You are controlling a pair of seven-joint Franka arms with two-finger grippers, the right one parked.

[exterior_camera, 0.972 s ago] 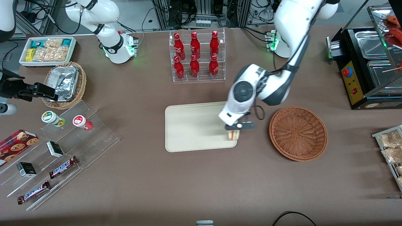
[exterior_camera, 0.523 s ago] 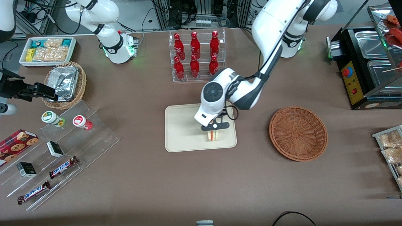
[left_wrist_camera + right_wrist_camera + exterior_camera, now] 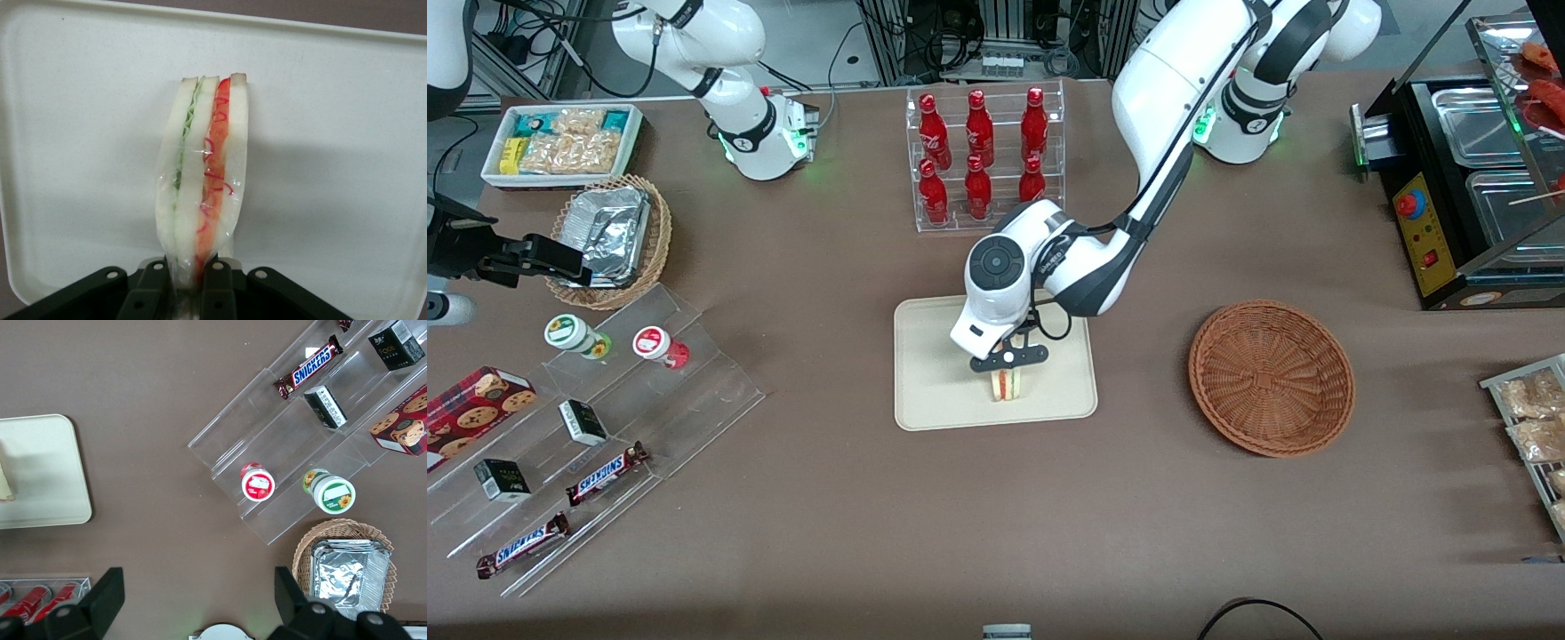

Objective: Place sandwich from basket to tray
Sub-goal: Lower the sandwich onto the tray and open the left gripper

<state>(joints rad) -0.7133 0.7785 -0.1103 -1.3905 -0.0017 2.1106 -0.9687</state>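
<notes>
The sandwich [image 3: 1007,384] [image 3: 203,180] is a wrapped white-bread wedge with green and red filling. My gripper [image 3: 1008,366] [image 3: 191,283] is shut on its narrow end, a black finger on each side. It hangs over the cream tray [image 3: 934,364] [image 3: 80,133], in the part nearer the front camera; whether it touches the tray I cannot tell. The reddish-brown wicker basket [image 3: 1272,378] lies toward the working arm's end of the table with nothing in it. An edge of the sandwich [image 3: 5,487] and the tray [image 3: 47,470] also show in the right wrist view.
A clear rack of red bottles [image 3: 983,160] stands farther from the front camera than the tray. Toward the parked arm's end are acrylic steps [image 3: 605,418] with snacks and cups, a tan basket with foil [image 3: 609,236] and a white snack bin [image 3: 560,142]. A black warmer [image 3: 1467,187] stands past the basket.
My gripper has carried the sandwich from the tray's edge beside the basket inward over the tray, toward the parked arm's end. The basket has not moved.
</notes>
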